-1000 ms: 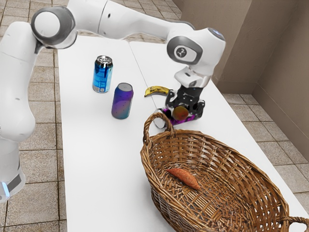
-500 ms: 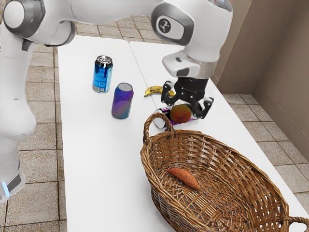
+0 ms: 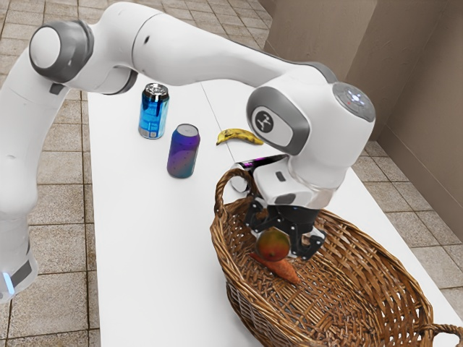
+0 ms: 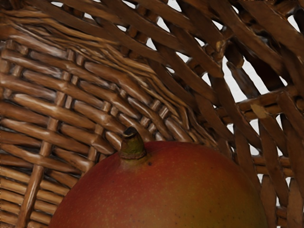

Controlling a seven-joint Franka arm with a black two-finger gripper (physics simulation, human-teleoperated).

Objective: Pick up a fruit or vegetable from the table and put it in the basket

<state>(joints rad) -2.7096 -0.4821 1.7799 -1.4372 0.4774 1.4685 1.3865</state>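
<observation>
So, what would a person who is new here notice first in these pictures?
Probably the big wicker basket in the exterior view's lower right, with a reddish sweet potato inside. Next, the mango in the claw, at the basket; it looms large in the wrist view too.

The tiled floor (image 3: 58,235), plain brown walls (image 3: 430,87) and white table (image 3: 155,253) show an indoor room, kind unclear.

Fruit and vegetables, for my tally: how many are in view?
3: a banana on the table, a mango in the end effector, and an orange root vegetable inside the basket. The arm may hide others.
</observation>
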